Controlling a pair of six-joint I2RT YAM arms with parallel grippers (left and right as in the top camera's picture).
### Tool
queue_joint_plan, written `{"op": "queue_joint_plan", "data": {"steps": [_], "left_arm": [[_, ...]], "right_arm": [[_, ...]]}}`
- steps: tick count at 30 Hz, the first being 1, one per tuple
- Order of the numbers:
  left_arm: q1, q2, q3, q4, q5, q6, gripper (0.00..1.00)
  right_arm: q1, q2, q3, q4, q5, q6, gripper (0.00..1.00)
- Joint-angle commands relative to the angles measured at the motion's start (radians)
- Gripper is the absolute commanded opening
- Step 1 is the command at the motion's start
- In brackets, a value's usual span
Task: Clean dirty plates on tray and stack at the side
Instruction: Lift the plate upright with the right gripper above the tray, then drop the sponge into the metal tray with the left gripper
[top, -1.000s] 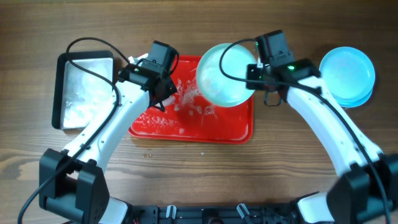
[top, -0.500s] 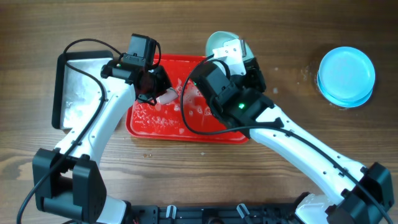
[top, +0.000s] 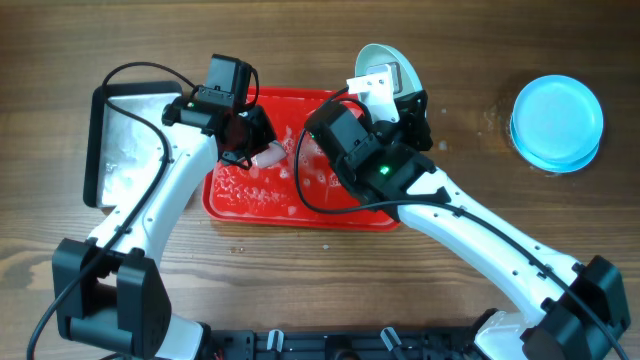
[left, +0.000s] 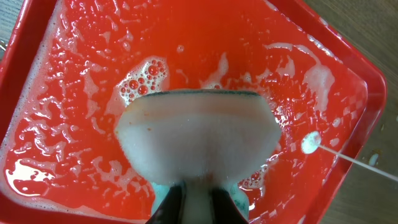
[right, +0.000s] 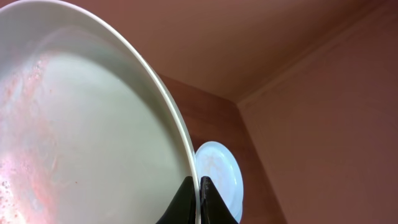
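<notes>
The red tray lies mid-table, wet with suds. My left gripper hovers over its left half, shut on a pale sponge with a green backing; the sponge bulges out ahead of the fingers. My right gripper is at the tray's far right corner, shut on the rim of a pale blue dirty plate held up on edge. In the right wrist view that plate shows faint orange smears, and the fingers pinch its rim. Other plates are stacked at the far right.
A black-rimmed silver metal pan sits left of the tray, beside the left arm. The right arm stretches across the tray's right half. Bare wood lies between the tray and the plate stack.
The right wrist has rolled over, turning the plate from face-up above the tray onto its edge at the tray's far side. The left gripper turned a little with the sponge.
</notes>
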Motion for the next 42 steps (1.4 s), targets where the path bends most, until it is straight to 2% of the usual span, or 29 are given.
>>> {"op": "queue_joint_plan", "data": {"steps": [1,12,16,19,23,24,25,28,34,38,40,41,42], "left_arm": [[0.003,0.012,-0.01,0.003,0.018,0.019,0.08],[0.003,0.012,-0.01,0.003,0.019,0.019,0.06],[0.003,0.012,-0.01,0.003,0.018,0.019,0.04],[0.002,0.012,-0.01,0.003,0.018,0.019,0.04],[0.002,0.012,-0.01,0.002,-0.009,0.021,0.04],[0.003,0.012,-0.01,0.003,-0.035,0.054,0.04],[0.022,0.011,-0.01,0.003,-0.09,0.114,0.04],[0.093,0.009,0.004,0.002,-0.116,0.217,0.04],[0.333,0.011,0.021,0.078,-0.201,0.301,0.04],[0.419,0.039,0.018,0.155,-0.27,0.395,0.04],[0.444,0.076,0.018,0.169,-0.269,0.394,0.33],[0.447,0.094,0.018,0.169,-0.27,0.394,0.59],[0.447,0.106,0.018,0.167,-0.27,0.394,0.75]], "right_arm": [[-0.001,0.012,-0.003,0.008,0.045,0.003,0.04],[-0.001,0.013,-0.003,0.041,0.034,-0.003,0.04],[-0.004,0.013,-0.003,0.065,-0.097,0.032,0.04],[-0.004,0.011,-0.003,0.135,-0.036,-0.045,0.04],[-0.006,0.012,-0.003,0.129,-0.116,-0.052,0.04],[-0.006,0.012,-0.003,0.13,-0.117,-0.053,0.04],[-0.006,0.012,-0.003,0.127,-0.117,-0.056,0.04],[-0.006,0.012,-0.003,0.119,-0.118,-0.054,0.04],[-0.006,0.012,-0.003,0.119,-0.189,-0.055,0.04],[-0.006,0.012,-0.003,0.119,-0.189,-0.055,0.04],[-0.006,0.012,-0.003,0.119,-0.189,-0.055,0.04],[-0.006,0.012,-0.003,0.119,-0.189,-0.055,0.04],[-0.006,0.012,-0.003,0.119,-0.189,-0.055,0.04]]}}
